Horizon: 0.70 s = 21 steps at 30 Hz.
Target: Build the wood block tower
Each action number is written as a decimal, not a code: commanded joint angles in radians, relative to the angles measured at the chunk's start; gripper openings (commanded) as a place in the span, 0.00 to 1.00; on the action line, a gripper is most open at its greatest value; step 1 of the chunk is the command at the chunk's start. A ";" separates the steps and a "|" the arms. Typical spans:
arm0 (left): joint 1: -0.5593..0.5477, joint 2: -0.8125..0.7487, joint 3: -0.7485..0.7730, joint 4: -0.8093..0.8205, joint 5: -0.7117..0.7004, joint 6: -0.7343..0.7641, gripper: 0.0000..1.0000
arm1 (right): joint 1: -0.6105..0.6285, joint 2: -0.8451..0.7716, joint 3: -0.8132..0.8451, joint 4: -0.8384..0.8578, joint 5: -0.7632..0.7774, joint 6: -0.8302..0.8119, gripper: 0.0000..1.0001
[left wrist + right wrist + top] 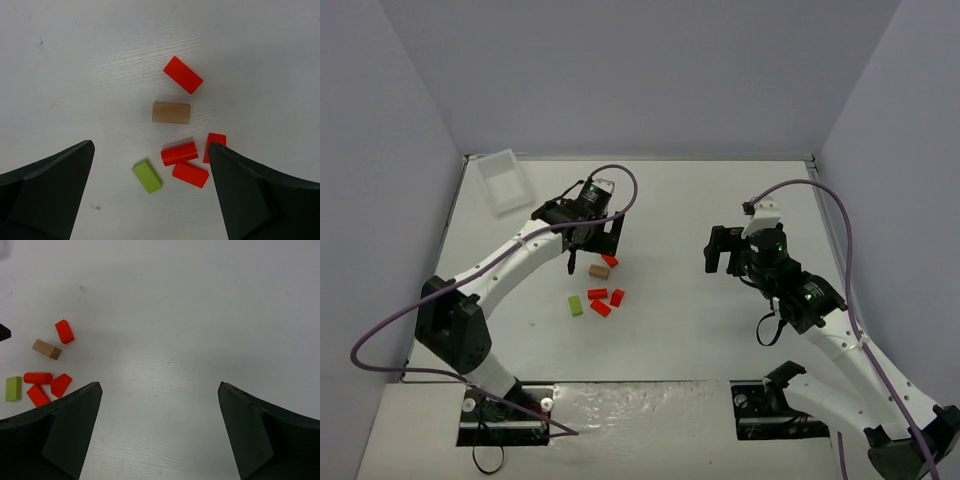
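Observation:
The wooden blocks lie loose and flat on the white table, none stacked. In the left wrist view I see a tan block, a red block beyond it, a red cylinder, a red piece, another red block and a lime-green block. My left gripper is open and empty, hovering above them. From the top view the left gripper is just behind the tan block. My right gripper is open and empty, well right of the blocks.
A clear plastic tray lies at the table's back left corner. Grey walls close in the table on three sides. The right wrist view shows the blocks at its left edge, the tan block among them.

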 commanded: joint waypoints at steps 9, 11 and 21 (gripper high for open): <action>-0.057 0.102 -0.066 0.161 -0.020 -0.062 0.97 | -0.002 0.028 -0.003 0.053 -0.046 0.016 1.00; -0.057 0.119 -0.079 0.181 -0.019 -0.067 0.97 | -0.002 0.031 -0.007 0.053 -0.049 0.025 1.00; -0.043 0.178 -0.110 0.220 -0.027 -0.083 0.97 | -0.002 0.014 -0.031 0.053 -0.049 0.043 1.00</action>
